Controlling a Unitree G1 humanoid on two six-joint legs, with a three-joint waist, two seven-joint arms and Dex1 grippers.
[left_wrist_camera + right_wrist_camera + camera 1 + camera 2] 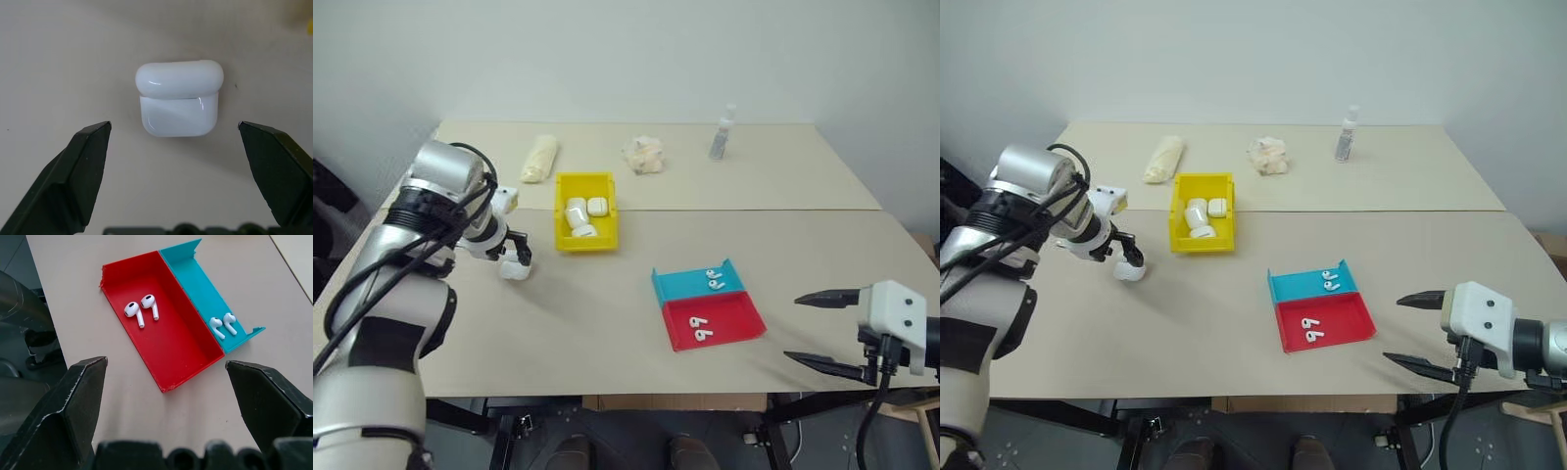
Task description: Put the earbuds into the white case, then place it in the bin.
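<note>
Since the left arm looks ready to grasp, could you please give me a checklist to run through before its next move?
1. Left tool open: ok, jaws stand wide.
2. Case between its fingers: ok, centred, not yet touched.
3. Case lid shut: no by the left wrist view, it is tilted open.
4. Earbuds ready: ok, two in the tray's red half, two more earbuds in the blue half.
5. Bin has room: cannot tell for sure; three cases already lie in it.
6. Right tool out of the way: ok, open, near the tray.
</note>
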